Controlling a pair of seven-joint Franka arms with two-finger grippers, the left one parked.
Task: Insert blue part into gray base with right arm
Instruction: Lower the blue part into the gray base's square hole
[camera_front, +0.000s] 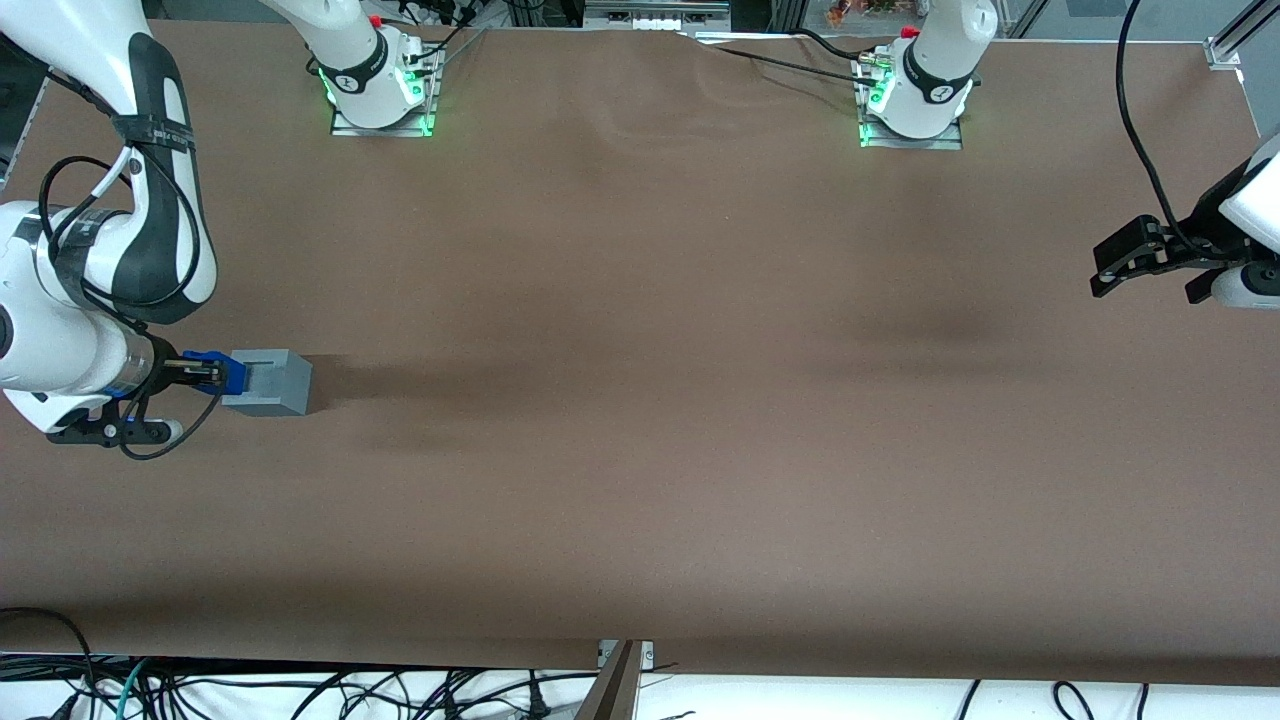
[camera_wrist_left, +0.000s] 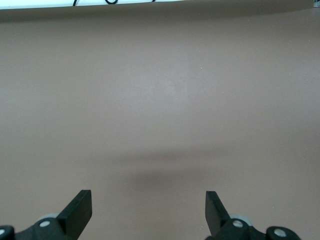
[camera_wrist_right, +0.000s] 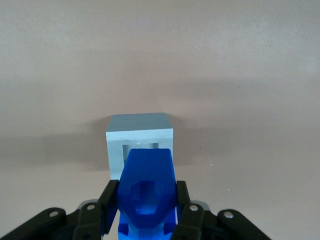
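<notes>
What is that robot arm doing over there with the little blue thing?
The right arm has a small blue part pinched between the fingers of its gripper and is holding it right at a gray base, a cube hanging from it above the brown table toward the working arm's end. The base has a square recess, and the blue part's tip is lined up with that opening. From these views I cannot tell how the part and the base hold together.
</notes>
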